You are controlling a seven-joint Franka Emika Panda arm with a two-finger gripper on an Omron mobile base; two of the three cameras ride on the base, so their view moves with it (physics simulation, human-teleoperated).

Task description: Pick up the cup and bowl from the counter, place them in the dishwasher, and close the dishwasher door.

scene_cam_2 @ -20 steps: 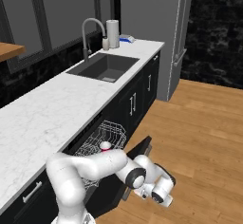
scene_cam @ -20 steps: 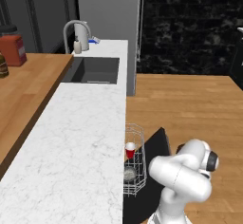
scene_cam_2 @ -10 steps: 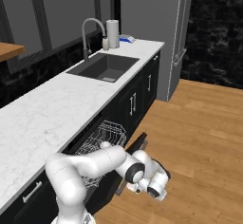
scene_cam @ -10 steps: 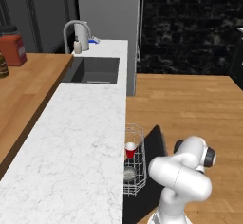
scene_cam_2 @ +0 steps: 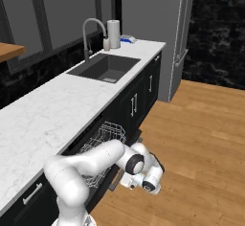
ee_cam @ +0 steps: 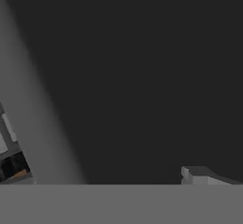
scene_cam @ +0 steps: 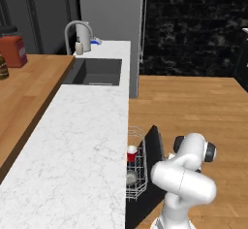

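The red cup (scene_cam: 131, 153) stands in the silver wire rack (scene_cam: 137, 167) of the dishwasher, and the grey bowl (scene_cam: 131, 177) lies just in front of it in the same rack. The dark dishwasher door (scene_cam: 151, 149) is tilted up steeply, nearly upright beside the rack. My hand presses low against the door's outer face, and the gripper (scene_cam_2: 127, 181) sits under the wrist, its fingers hidden against the panel. In the hand view the flat dark door (ee_cam: 142, 76) is very close. The white marble counter (scene_cam: 82, 140) runs along the left.
A sink (scene_cam: 94, 72) with a faucet (scene_cam: 80, 33) is set in the counter's far end. A wooden butcher-block surface (scene_cam: 24, 92) lies left of the marble. Dark cabinets with silver handles (scene_cam_2: 135, 104) stand beyond the dishwasher. Open wood floor (scene_cam_2: 201, 139) spreads to the right.
The door has swung further up toward the rack, and my arm has followed it in toward the counter. Cup and bowl have moved slightly toward the counter with the rack.
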